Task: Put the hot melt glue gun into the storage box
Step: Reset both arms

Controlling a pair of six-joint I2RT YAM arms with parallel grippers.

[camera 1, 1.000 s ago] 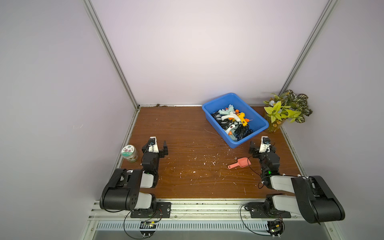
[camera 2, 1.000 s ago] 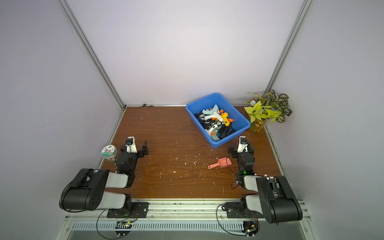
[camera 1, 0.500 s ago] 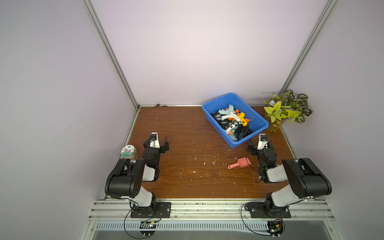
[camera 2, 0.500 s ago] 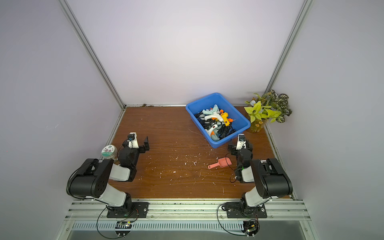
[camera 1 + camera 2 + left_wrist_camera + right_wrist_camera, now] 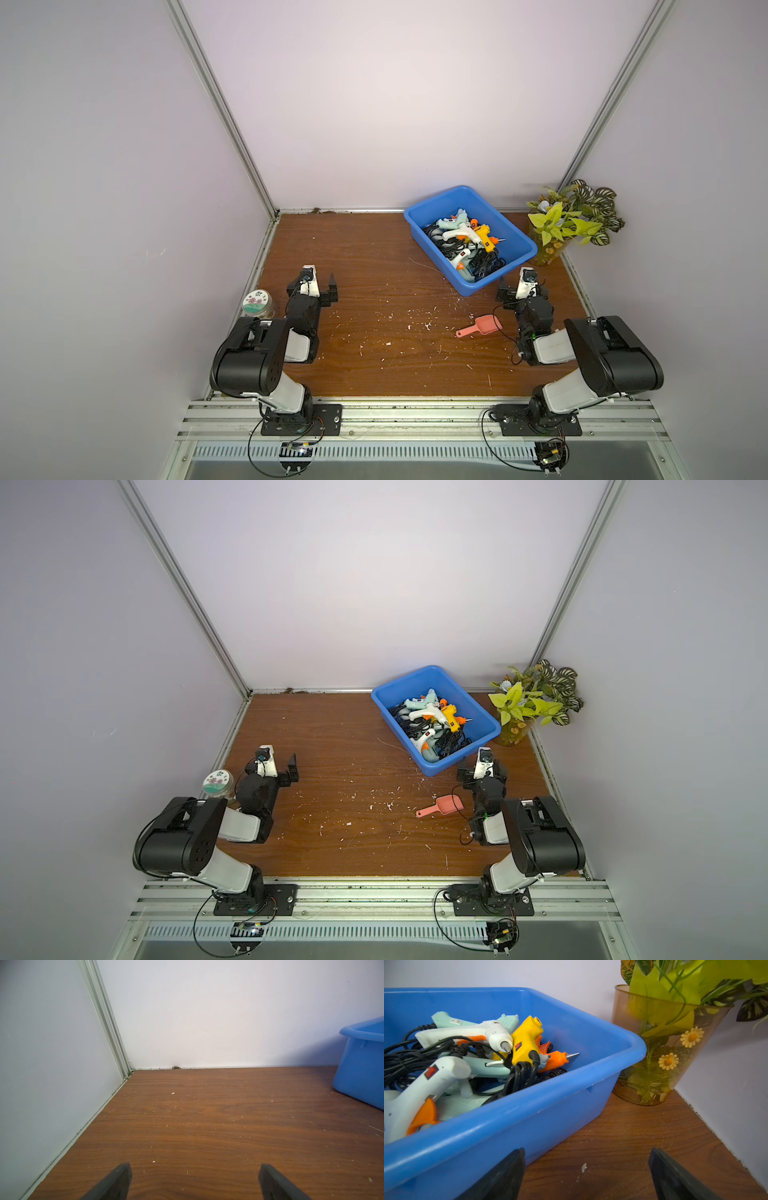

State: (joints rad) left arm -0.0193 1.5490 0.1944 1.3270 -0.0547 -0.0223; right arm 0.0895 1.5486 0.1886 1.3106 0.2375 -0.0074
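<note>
Left wrist view crops the storage box (image 5: 361, 1068).

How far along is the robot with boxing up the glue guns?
Done: several glue guns lie in the storage box. In hand: nothing; the left gripper and right gripper are open, empty. Left: seemingly nothing; the table shows no glue gun, only a pink scoop, jar and plant.

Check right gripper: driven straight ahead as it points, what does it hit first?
Probably the box: its near wall, by the corner beside the vase, lies across the line of the open right gripper, with only bare table between. Depth is uncertain.
</note>
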